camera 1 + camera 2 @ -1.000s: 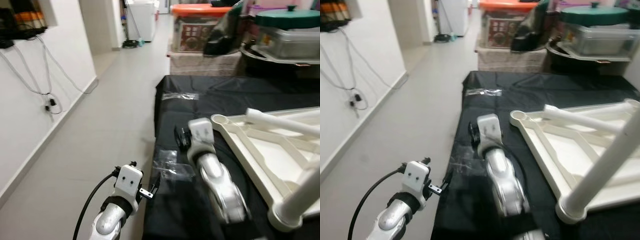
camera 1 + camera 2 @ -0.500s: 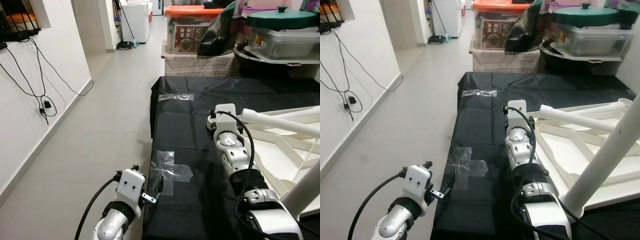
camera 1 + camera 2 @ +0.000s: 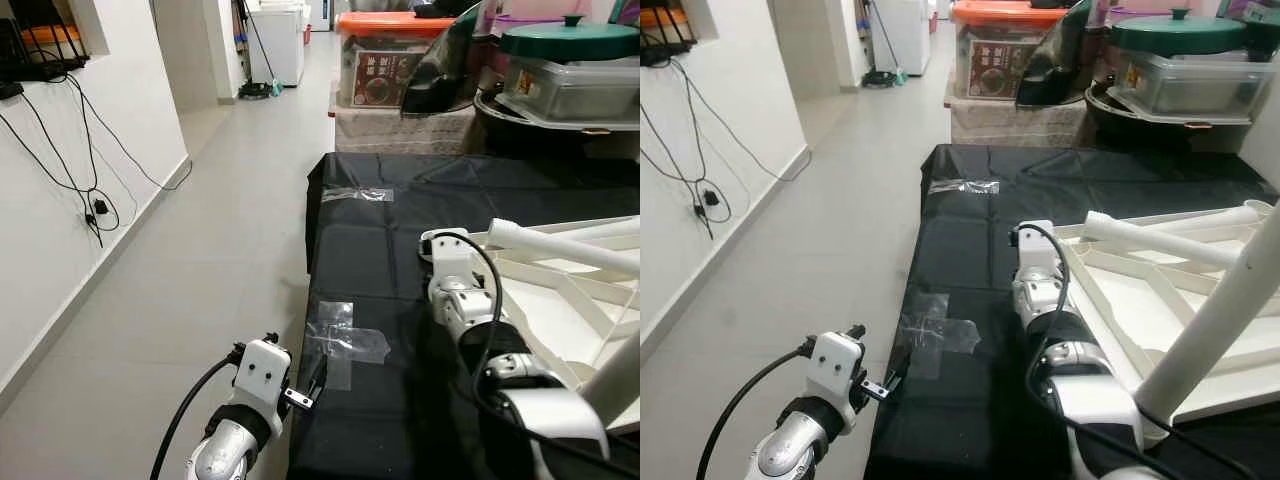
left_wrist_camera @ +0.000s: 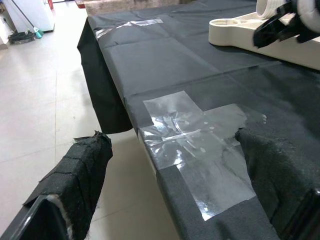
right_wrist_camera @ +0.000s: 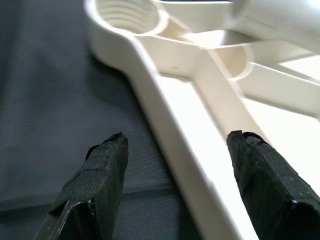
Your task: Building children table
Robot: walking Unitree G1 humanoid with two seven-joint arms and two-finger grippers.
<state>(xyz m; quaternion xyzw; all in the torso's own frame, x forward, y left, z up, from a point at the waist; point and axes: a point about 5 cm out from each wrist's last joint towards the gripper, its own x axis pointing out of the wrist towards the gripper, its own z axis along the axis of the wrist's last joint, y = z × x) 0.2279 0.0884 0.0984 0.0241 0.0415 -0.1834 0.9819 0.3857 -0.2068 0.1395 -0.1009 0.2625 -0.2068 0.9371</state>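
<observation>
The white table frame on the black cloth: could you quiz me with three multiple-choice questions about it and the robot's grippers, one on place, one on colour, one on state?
1. Where does the white table frame lie?
A. On the floor tiles
B. On the black cloth
C. On the green-lidded container

2. What colour is the lid of the storage box beyond the cloth?
A. Orange
B. Blue
C. Yellow

3. How are the fingers of the right gripper?
A. Shut on a table leg
B. Shut on tape
C. Open, either side of the frame's rim

Answers:
1. B, both eye views show the frame resting on the cloth.
2. A, the lid is plainly orange.
3. C, the right wrist view shows both fingers apart with the white rim between them, not clamped.
</observation>
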